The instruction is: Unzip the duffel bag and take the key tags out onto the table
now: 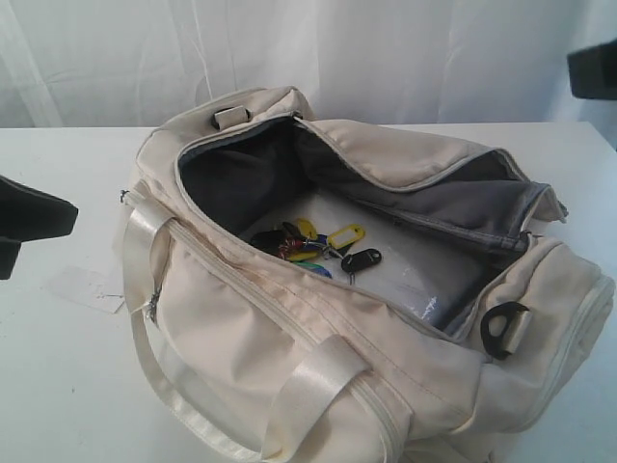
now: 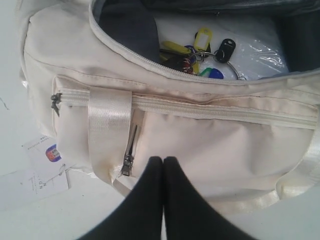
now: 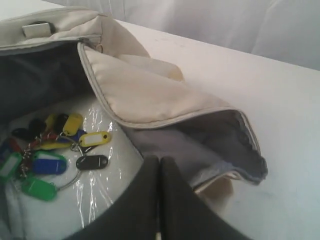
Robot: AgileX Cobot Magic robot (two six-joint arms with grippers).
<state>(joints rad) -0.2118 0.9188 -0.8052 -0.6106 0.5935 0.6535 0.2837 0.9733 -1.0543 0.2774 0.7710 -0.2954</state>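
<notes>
The cream duffel bag (image 1: 318, 367) lies on the white table (image 1: 58, 386) with its top zipper open and the flap (image 3: 145, 90) folded back, grey lining showing. The key tags (image 1: 318, 249), in yellow, black, green, blue and red on a metal ring, rest on a plastic-wrapped white panel on the bag's floor; they also show in both wrist views (image 2: 200, 50) (image 3: 55, 150). My left gripper (image 2: 163, 161) is shut and empty, facing the bag's front side pocket, left of the bag (image 1: 58, 214). My right gripper (image 3: 160, 161) is shut and empty above the bag's right end (image 1: 590, 69).
A flat white paper tag (image 2: 47, 152) lies on the table by the bag's left end. A side-pocket zipper pull (image 2: 128, 165) hangs next to the satin strap (image 2: 110, 130). A black D-ring (image 1: 503, 328) sits on the bag's right end. White curtain behind.
</notes>
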